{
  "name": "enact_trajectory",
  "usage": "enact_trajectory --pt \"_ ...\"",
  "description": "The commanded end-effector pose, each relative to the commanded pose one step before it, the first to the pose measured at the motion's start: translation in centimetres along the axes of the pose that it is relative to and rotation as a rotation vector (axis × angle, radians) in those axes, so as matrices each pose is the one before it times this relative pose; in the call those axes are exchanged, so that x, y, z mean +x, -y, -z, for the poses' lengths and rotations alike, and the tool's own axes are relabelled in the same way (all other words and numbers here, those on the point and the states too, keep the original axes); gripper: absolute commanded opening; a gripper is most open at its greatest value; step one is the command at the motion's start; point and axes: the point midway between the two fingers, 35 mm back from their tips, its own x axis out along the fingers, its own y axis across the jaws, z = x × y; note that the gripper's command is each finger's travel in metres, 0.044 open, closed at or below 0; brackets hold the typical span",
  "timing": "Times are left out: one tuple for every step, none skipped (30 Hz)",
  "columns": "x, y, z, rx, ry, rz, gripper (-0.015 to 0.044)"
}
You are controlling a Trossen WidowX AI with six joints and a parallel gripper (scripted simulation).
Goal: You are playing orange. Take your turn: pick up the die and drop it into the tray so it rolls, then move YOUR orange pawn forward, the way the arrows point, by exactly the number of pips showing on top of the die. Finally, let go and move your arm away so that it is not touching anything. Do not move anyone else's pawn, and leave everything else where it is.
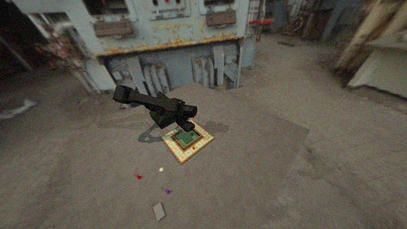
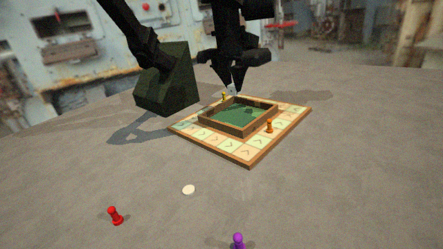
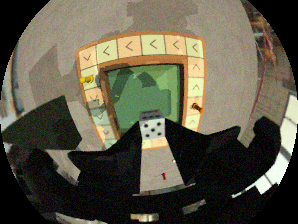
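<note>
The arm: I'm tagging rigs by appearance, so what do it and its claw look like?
The arm is matte black, built of blocky, squared links, rising from a dark green wedge-shaped base. The claw is black too, with two fingers that taper to points beneath a wider body with stubby side lugs. No cables, labels or markings show.

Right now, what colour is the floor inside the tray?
Green, ringed by brown wooden walls; the tray shows best in the exterior view.

Tray [image 2: 221, 124] at board [image 2: 250, 162] centre, hand [image 2: 234, 84] with die [image 3: 152, 129] above its far rim.
</note>
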Motion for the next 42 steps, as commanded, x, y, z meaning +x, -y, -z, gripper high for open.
enact_trajectory --pt "0.051 -0.042 -0.355 -0.0312 0.00312 0.00082 0.0000" --pt "0.030 -0.022 -0.003 -0.0002 0.00496 -0.00265 0.0000" --pt "0.087 -0.065 -0.009 -0.0007 0.01495 -0.00777 0.0000" --pt "0.137 -0.102 -0.015 -0.0011 0.02511 -0.01233 0.0000" --pt "0.155 -0.114 -0.018 -0.0013 0.03096 -0.01400 0.0000" --pt "0.142 -0.103 -0.018 -0.0012 0.03129 -0.01283 0.0000" --pt "0.128 -0.092 -0.017 -0.0012 0.03158 -0.01165 0.0000" --pt "0.114 -0.082 -0.017 -0.0012 0.03183 -0.01045 0.0000" --pt "0.100 -0.071 -0.016 -0.0012 0.03204 -0.00925 0.0000" --pt "0.086 -0.061 -0.015 -0.0012 0.03222 -0.00805 0.0000" --pt "0.072 -0.051 -0.015 -0.0013 0.03237 -0.00684 0.0000" --pt "0.116 -0.074 -0.012 -0.0015 0.03227 -0.00602 0.0000" --pt "0.102 -0.065 -0.011 -0.0015 0.03269 -0.00482 0.0000" --pt "0.088 -0.055 -0.010 -0.0016 0.03273 -0.00354 0.0000" --pt "0.073 -0.045 -0.009 -0.0017 0.03273 -0.00227 0.0000" --pt "0.059 -0.035 -0.008 -0.0018 0.03269 -0.00100 0.0000" --pt "0.044 -0.025 -0.007 -0.0020 0.03261 0.00026 0.0000" --pt "0.030 -0.016 -0.006 -0.0021 0.03250 0.00152 0.0000" --pt "0.015 -0.007 -0.005 -0.0023 0.03234 0.00277 0.0000" --pt "0.001 0.002 -0.004 -0.0025 0.03214 0.00401 0.0000" --pt "-0.013 0.011 -0.003 -0.0027 0.03191 0.00523 0.0000" --pt "0.059 -0.032 0.012 -0.0029 0.03114 0.00606 0.0000" --pt "0.045 -0.024 0.013 -0.0032 0.03154 0.00746 0.0000" --pt "0.029 -0.016 0.014 -0.0034 0.03117 0.00872 0.0000" --pt "0.014 -0.008 0.015 -0.0037 0.03077 0.00996 0.0000" --pt "-0.001 -0.001 0.016 -0.0040 0.03032 0.01118 0.0000" --pt "-0.016 0.007 0.017 -0.0043 0.02983 0.01237 0.0000" --pt "-0.030 0.014 0.017 -0.0046 0.02916 0.01347 0.0000" --pt "-0.034 0.016 0.014 -0.0039 0.02264 0.01144 0.0000" --pt "-0.025 0.012 0.008 -0.0024 0.01341 0.00720 0.0000" --pt "-0.009 0.004 0.003 -0.0008 0.00444 0.00245 0.0000" --pt "-0.233 0.093 -0.043 0.0000 0.00001 0.00008 0.0000" --pt "-0.710 0.263 -0.132 0.0000 0.00005 0.00024 0.0000" --pt "-0.992 0.321 -0.189 0.0000 0.00007 0.00030 0.0000" --pt "-1.340 0.353 -0.263 0.0000 0.00011 0.00034 0.0000" --pt "-0.953 0.288 -0.098 0.0000 0.00003 0.00024 0.0000" --pt "-0.322 0.087 -0.034 0.0000 0.00001 0.00007 0.0000" --pt "0.000 0.000 0.000 0.0000 0.00000 0.00000 0.0000" --pt "0.000 0.000 0.000 0.0000 0.00000 0.00000 0.0000" --pt "0.044 -0.069 0.001 0.0000 0.00000 -0.00004 0.0000" --pt "0.109 -0.174 0.002 0.0000 0.00000 -0.00010 0.0000" --pt "0.072 -0.112 -0.001 0.0000 0.00000 -0.00006 0.0000"
